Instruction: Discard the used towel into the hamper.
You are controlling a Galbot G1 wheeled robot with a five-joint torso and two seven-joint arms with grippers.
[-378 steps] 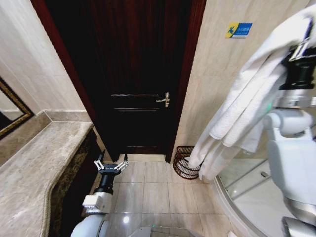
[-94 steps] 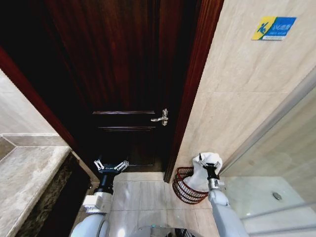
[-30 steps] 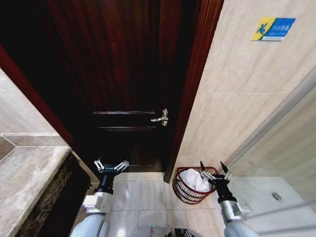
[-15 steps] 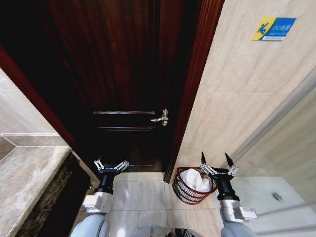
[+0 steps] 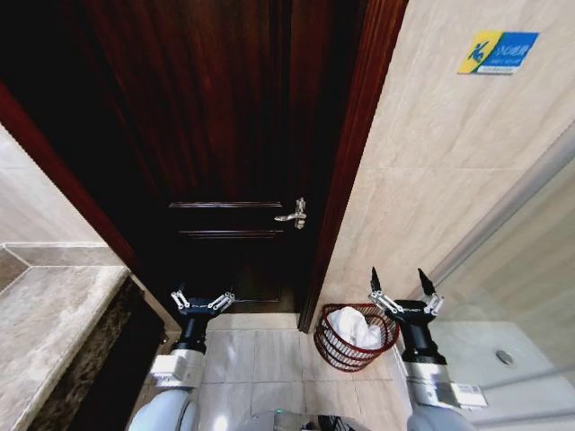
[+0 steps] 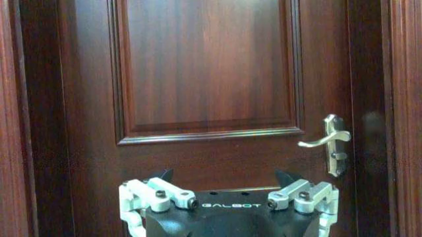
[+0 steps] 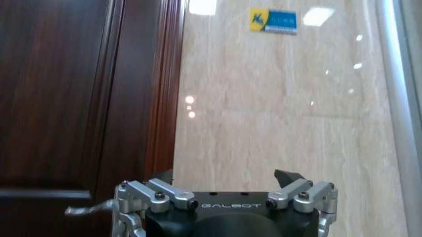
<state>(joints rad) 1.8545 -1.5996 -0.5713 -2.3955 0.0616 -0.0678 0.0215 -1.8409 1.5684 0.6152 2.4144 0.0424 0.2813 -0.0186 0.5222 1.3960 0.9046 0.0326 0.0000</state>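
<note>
We are starting nearest to us, where our left gripper [image 5: 202, 303] is hanging low over the pale floor tiles [image 5: 260, 355] in front of the dark wooden door [image 5: 234, 135], its fingers spread and empty, exactly where it was sitting in every earlier head view, so we are treating that arm as parked. On our right side, the right gripper [image 5: 404, 292] is rising with its fingers splayed wide and nothing between them; a few seconds ago it was clamped on the white towel down at the basket, a second ago it was already open just beside the rim, and now it is lifting higher and drawing back toward the glass shower screen [image 5: 530, 269]. Just beyond and to the left of that gripper, the hamper [image 5: 334, 346] is standing on the floor in the corner between the door frame [image 5: 346, 206] and the beige tiled wall [image 5: 449, 171], and the towel [image 5: 355, 328] is lying bunched inside it, below the rim as far as we can see, free of the gripper. We are reading this as the drop being done: the towel is resting in the hamper on its own, and the right arm is simply clearing away. Farther off, the door handle [image 5: 294, 214] and the blue and yellow sign [image 5: 497, 50] on the wall are sitting unchanged.
</note>
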